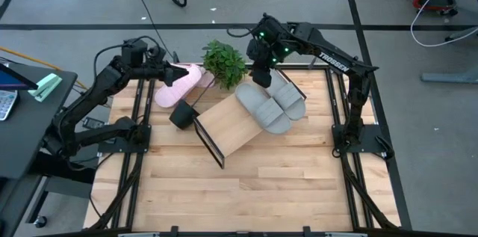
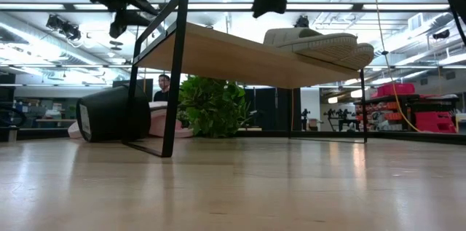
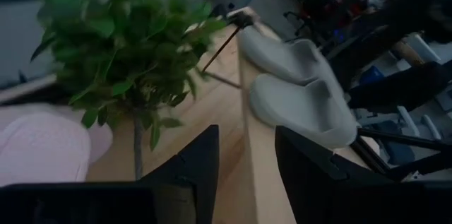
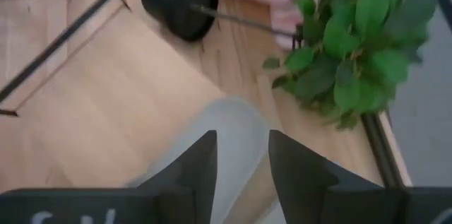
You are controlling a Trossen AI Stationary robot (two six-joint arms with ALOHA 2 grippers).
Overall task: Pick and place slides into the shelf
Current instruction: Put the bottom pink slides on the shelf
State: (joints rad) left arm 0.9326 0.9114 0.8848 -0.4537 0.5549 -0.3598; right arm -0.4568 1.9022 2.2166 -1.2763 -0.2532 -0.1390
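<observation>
Bare tabletop front | shelf mid-tabletop, slanted to hold four slides | grey slides paired on its right end | right tool just above them, open, empty | pink slides unshelved at back-left edge beside plant | left tool over them, open, likely next pick.

Plant and pot crowd the shelf; its near half lies bare.
</observation>
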